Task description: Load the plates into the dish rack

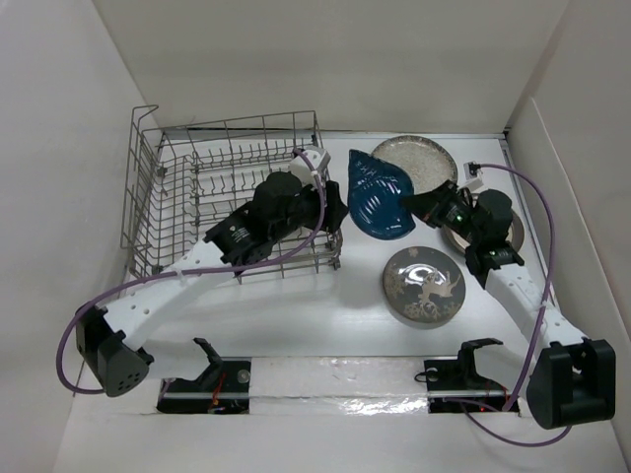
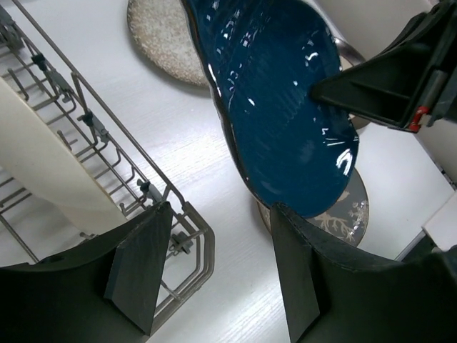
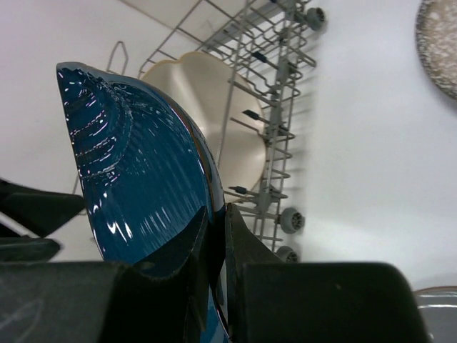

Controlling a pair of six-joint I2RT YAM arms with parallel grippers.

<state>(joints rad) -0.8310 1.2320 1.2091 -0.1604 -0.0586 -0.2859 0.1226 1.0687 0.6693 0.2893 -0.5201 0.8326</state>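
right fingers (image 3: 239,250): pinched tight on the lower rim of the dark blue teardrop dish (image 3: 136,164), so gripping it, one finger on each side of the edge

dark blue teardrop dish: up off the desk (image 1: 325,315), tipped on edge with the pointy end away from the grip, hanging just past the right end of the dish rack (image 1: 148,227), not inside it

left fingers (image 2: 139,268): partly open, holding nothing, hovering by the rack's right end wall with the blue dish's lower edge right next to one fingertip; touching or not, can't tell

dish rack: sitting far-left on the desk, long side running left to right, upright tines inside

cream three-section plate (image 2: 43,164): already in the rack, standing on edge among the tines; sections not really visible from these angles

speckled grey-beige plate (image 1: 424,158): flat on the desk at the far side, right of the rack, partly hidden behind the blue dish in the top view

grey plate with white deer design (image 1: 424,284): flat on the desk, nearer than the blue dish, well clear of the rack

silver-rimmed cream plate (image 1: 516,235): flat on the desk under the right arm (image 1: 523,291), mostly covered, just a bit of rim peeking out

left arm (image 1: 177,286): stretched diagonally from its base across the near side of the rack
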